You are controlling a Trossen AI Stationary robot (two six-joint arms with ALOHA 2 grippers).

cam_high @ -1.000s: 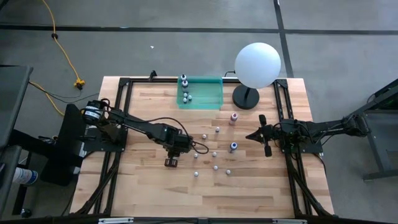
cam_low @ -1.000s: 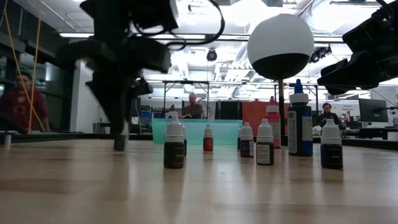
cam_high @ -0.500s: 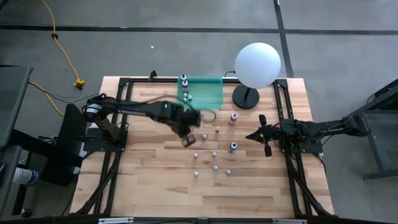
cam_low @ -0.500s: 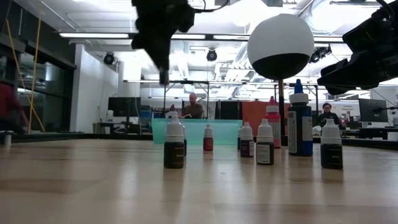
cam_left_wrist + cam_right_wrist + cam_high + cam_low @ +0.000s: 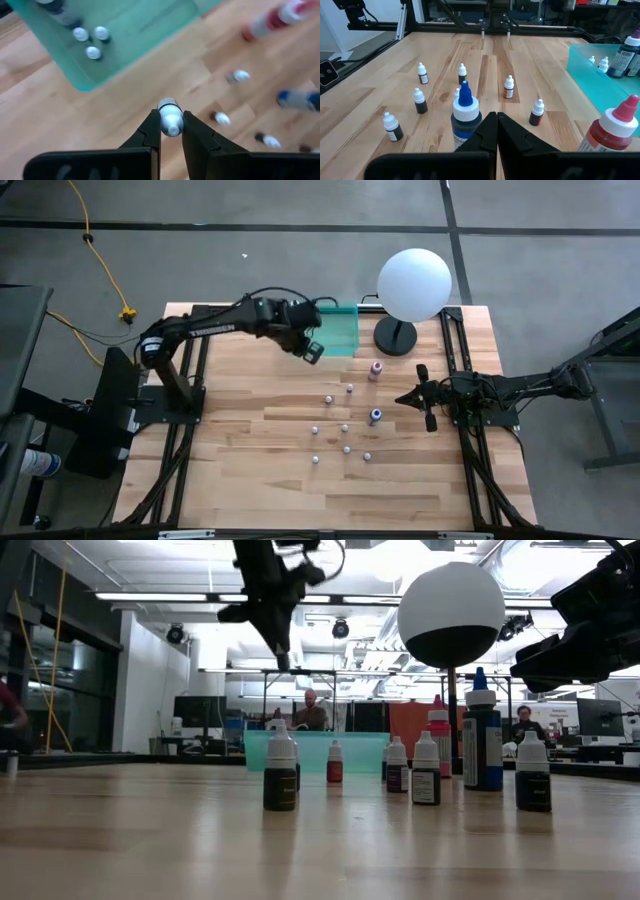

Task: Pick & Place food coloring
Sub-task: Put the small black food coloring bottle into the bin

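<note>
My left fingers [image 5: 150, 131] are clamped on a small white-capped bottle [image 5: 169, 116], its cap poking out past the tips. My left gripper [image 5: 311, 351] hangs in the air just at the near left corner of the tray [image 5: 343, 330], well above the table [image 5: 240, 470]. Inside the tray, three small bottles [image 5: 91, 40] stand bunched toward its left end beside a larger dark one [image 5: 296, 311]. Out on the table, short of the tray, the loose bottles [image 5: 345, 428] stand upright in a scatter: a pink one [image 5: 376, 368] nearest the tray's right end, a blue one [image 5: 375, 416] farther out from it, and the small white-capped ones spread between and beyond those. The lamp [image 5: 413, 284] stands just right of the tray. My right gripper [image 5: 428, 399] waits farther from the tray than the lamp, just right of the blue bottle, its fingers [image 5: 487, 131] pressed together on nothing.
</note>
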